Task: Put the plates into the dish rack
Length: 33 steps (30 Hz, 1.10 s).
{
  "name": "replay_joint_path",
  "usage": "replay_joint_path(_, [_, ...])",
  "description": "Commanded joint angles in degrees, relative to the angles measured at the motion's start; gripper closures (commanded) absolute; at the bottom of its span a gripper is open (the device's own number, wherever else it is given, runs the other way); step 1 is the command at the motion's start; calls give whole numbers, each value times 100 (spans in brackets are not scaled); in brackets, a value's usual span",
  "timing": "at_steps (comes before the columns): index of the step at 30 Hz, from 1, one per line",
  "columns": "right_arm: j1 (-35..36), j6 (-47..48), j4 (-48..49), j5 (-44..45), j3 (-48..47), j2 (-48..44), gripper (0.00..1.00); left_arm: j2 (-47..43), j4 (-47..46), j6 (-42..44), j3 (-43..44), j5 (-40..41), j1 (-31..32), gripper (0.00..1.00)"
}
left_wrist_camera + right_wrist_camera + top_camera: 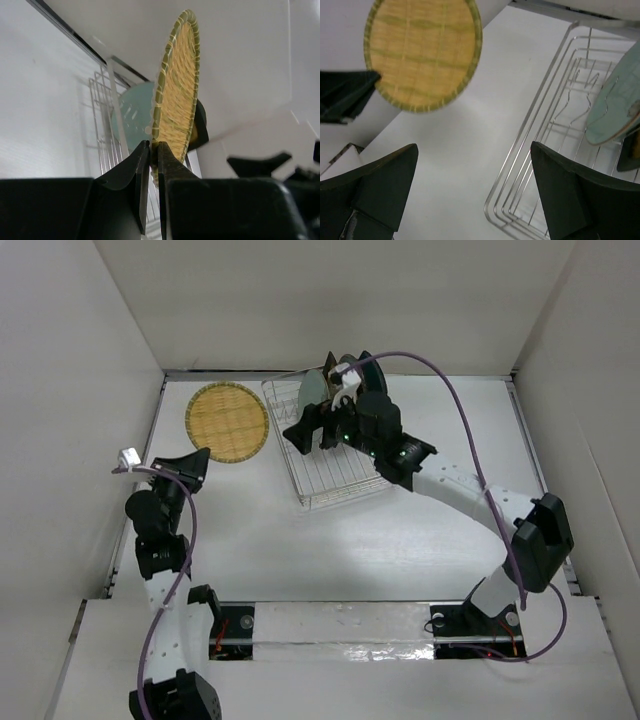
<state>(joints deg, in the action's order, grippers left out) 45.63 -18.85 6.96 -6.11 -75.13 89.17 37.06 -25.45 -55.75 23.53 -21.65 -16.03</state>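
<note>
My left gripper (151, 146) pinches the rim of the yellow checked plate (177, 90), fingers pressed tight on its woven edge, left of the dish rack (335, 485). My right gripper (474, 147) hangs over the rack's left edge, jaws spread wide and holding nothing. A pale green plate (615, 107) stands on edge among the prongs, with a dark plate (629, 152) just beside it.

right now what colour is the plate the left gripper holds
A yellow plate with green checks; right wrist view.
</note>
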Motion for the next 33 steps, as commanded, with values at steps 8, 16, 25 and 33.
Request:
replay_joint_path(8, [-431,22,-415,-584,-1574,821,0,-858,120,231,-6,-1807,390,100])
replay_joint_path(16, [-669,83,-283,-2164,-1487,1199,4,-472,-617,196,152,-2290,934,100])
replay_joint_path(25, [-898,-285,543,-3414,-1038,1015,100,-58,-707,318,380,-2335,935,96])
replay_joint_path(33, [-1441,-461,341,-2554,-1873,945,100,82,707,1915,1408,-1757,1498,48])
